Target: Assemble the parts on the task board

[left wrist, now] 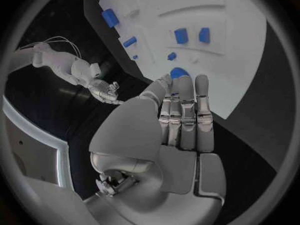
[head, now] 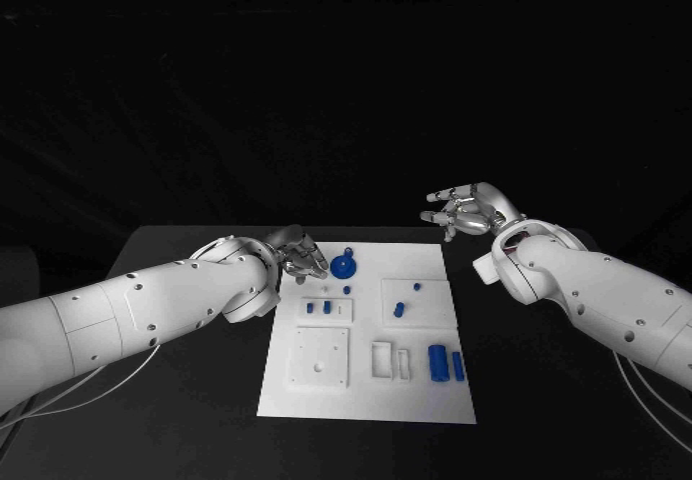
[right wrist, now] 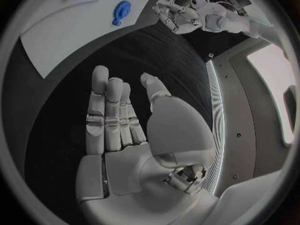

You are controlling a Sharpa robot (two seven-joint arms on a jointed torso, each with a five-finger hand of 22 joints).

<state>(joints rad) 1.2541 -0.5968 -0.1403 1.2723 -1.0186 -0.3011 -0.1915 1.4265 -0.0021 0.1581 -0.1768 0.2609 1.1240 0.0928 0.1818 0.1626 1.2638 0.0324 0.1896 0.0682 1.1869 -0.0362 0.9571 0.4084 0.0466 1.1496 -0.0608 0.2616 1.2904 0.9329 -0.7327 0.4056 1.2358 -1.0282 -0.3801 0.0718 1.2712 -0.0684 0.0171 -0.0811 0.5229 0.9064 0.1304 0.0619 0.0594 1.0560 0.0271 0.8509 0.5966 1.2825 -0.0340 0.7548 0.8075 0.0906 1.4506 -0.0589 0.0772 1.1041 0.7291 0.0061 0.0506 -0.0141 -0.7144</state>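
Observation:
The white task board (head: 368,400) lies in the middle of the black table. At its far end sits a round blue part (head: 345,265), also in the left wrist view (left wrist: 179,72) and the right wrist view (right wrist: 121,9). Small blue pieces (head: 326,306) stand in the board's middle, and two blue cylinders (head: 437,363) lie near its right edge. My left hand (head: 296,252) hovers at the board's far left corner, its straight fingers (left wrist: 184,97) just short of the round part, holding nothing. My right hand (head: 464,212) is raised beyond the far right corner, fingers (right wrist: 106,110) loosely curled and empty.
White raised blocks (head: 320,355) and a small frame (head: 392,360) sit on the board's near half. Bare black table (head: 548,400) lies on both sides of the board. Loose cables (head: 72,390) hang under my left arm.

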